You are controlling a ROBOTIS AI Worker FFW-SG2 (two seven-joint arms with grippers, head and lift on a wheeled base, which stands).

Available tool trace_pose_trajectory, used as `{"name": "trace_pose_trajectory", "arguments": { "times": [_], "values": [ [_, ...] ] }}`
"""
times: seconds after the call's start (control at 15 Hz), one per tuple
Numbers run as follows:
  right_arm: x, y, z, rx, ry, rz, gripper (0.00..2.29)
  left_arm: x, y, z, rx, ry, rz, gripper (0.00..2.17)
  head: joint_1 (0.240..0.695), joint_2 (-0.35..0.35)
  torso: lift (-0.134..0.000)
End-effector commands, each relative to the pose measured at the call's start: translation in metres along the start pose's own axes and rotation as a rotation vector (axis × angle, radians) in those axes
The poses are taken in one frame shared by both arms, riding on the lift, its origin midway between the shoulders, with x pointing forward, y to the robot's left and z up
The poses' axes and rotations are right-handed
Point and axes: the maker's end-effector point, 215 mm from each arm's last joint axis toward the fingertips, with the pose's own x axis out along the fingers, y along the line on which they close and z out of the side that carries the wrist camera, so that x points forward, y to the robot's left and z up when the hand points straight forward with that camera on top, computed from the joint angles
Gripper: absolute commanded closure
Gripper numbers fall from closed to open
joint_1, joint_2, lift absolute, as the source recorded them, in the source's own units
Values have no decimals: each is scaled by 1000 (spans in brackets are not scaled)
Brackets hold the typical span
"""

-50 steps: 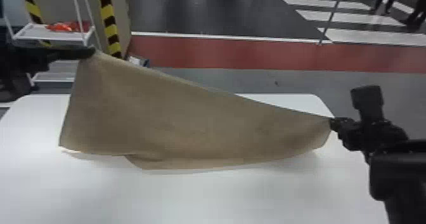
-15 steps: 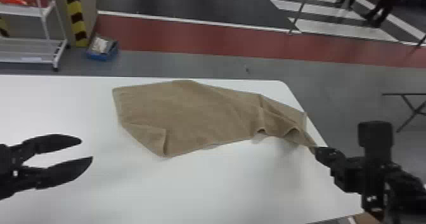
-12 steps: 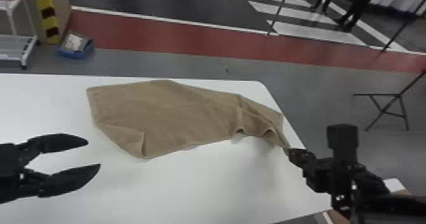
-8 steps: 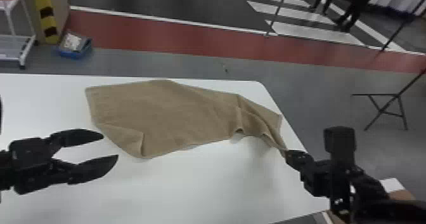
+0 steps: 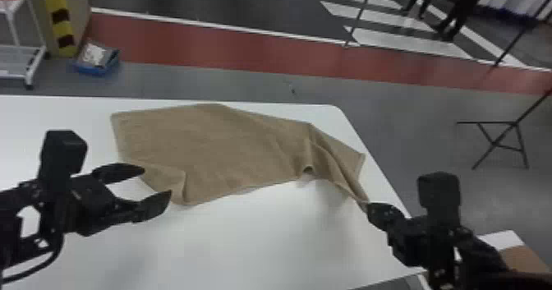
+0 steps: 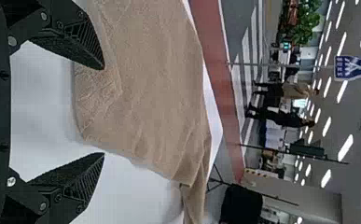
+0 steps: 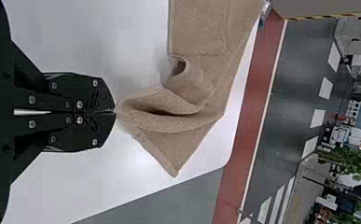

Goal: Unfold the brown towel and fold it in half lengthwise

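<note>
The brown towel (image 5: 230, 145) lies spread on the white table, its near left corner folded over and its right end bunched and pulled toward the near right. My left gripper (image 5: 158, 180) is open beside that near left corner, holding nothing; in the left wrist view the towel (image 6: 155, 84) lies beyond the open left gripper (image 6: 104, 111). My right gripper (image 5: 367, 206) is shut on the towel's near right corner. In the right wrist view the right gripper (image 7: 114, 112) pinches the tip of the towel (image 7: 206, 42), with folds rising beside it.
The white table (image 5: 254, 248) has its right edge close to my right gripper. Beyond it on the floor are a blue bin (image 5: 96, 59), a white rack (image 5: 20, 59) and a black folding stand (image 5: 499, 141). A brown and white object (image 5: 521, 256) stands at the lower right.
The towel has come down from being held up between both grippers and now lies on the table. My left gripper let go, then moved right toward the near left corner. The right kept its hold.
</note>
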Motion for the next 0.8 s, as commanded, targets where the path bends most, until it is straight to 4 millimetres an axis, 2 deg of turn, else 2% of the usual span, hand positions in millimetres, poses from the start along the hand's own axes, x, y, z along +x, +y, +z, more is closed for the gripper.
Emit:
{"name": "trace_pose_trajectory", "arguments": {
  "times": [0.0,0.2,0.33,0.53,0.67,0.73],
  "values": [
    [-1,1,-9,-4,17,-1,1686,22,-9,-7,76,45,60,275,695,-350,-123],
    [-2,0,-14,-7,28,-6,1686,42,-5,-17,177,103,173,302,695,-350,-123],
    [-2,-2,-18,-9,37,-11,1686,46,-8,-17,176,114,180,329,695,-350,-123],
    [-2,-5,-21,-7,42,-16,1686,45,-16,-12,160,128,174,326,695,-350,-123],
    [-1,-6,-23,-6,47,-17,1686,58,-26,-6,159,140,172,326,695,-350,-123],
    [-2,-6,-24,-7,48,-17,1686,62,-24,-6,159,143,182,326,695,-350,-123]
  ]
}}
